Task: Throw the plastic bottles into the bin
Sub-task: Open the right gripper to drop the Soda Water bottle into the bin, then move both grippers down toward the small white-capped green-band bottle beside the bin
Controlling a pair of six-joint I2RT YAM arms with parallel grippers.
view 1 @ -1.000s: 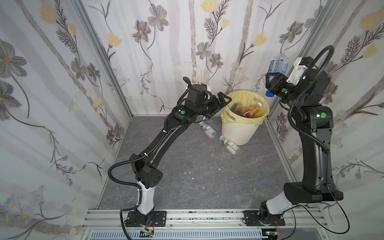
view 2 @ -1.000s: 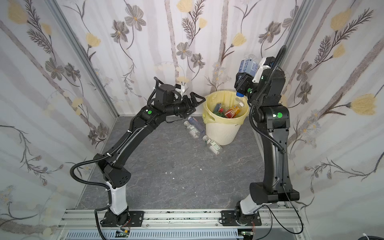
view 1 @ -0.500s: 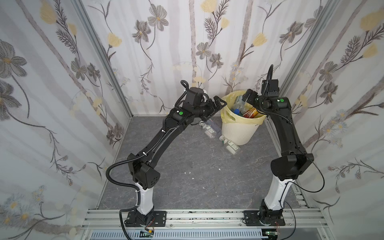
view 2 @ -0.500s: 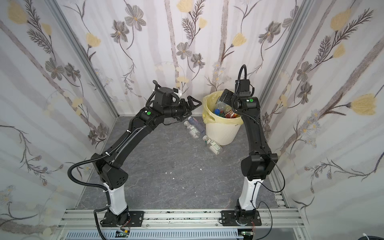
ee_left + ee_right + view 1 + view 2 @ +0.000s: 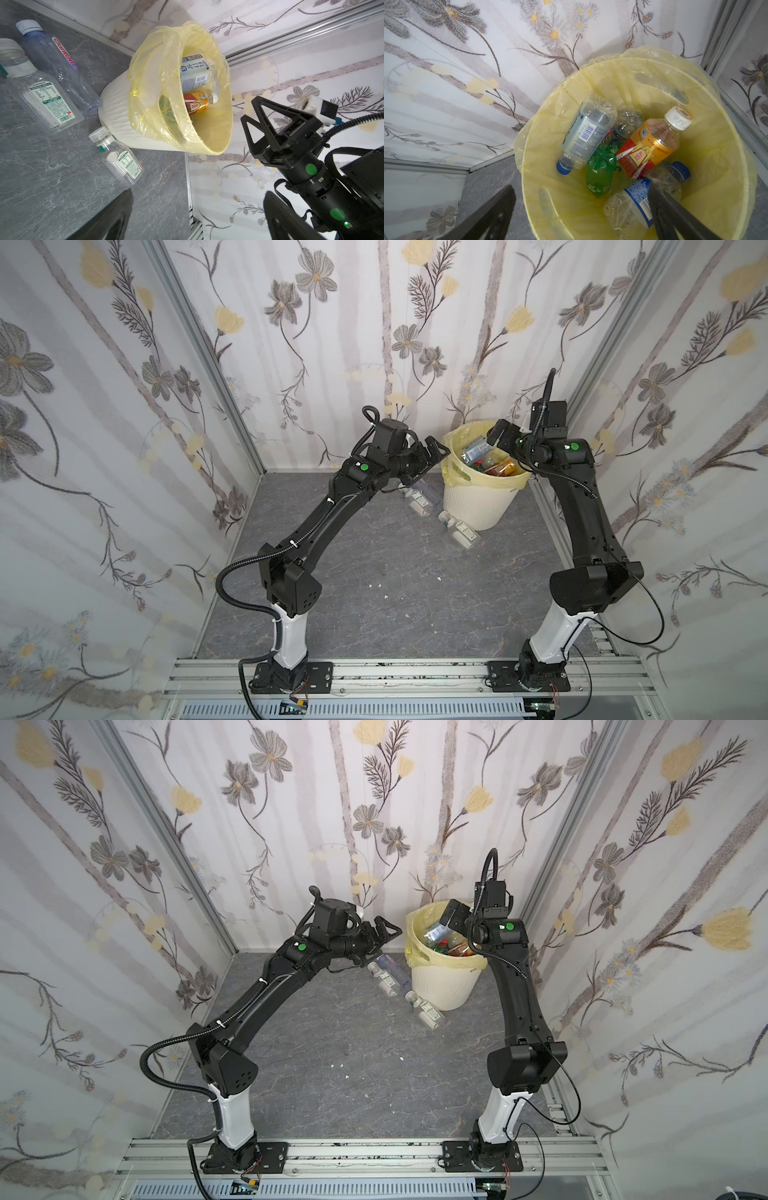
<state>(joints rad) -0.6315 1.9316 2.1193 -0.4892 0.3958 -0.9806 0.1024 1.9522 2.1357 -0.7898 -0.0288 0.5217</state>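
Flowered walls (image 5: 374,344) box in a grey marbled floor (image 5: 374,580). The bin (image 5: 478,506), right of centre, holds plastic bottles (image 5: 648,145); three bottles (image 5: 461,531) lie at its foot. The left gripper (image 5: 438,448) and right gripper (image 5: 249,110) gape empty beside its rim.

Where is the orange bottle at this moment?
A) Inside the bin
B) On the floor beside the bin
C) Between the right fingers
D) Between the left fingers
A: the orange bottle lies inside the bin, partly on top of a green bottle, and the right fingers stand open with nothing between them.
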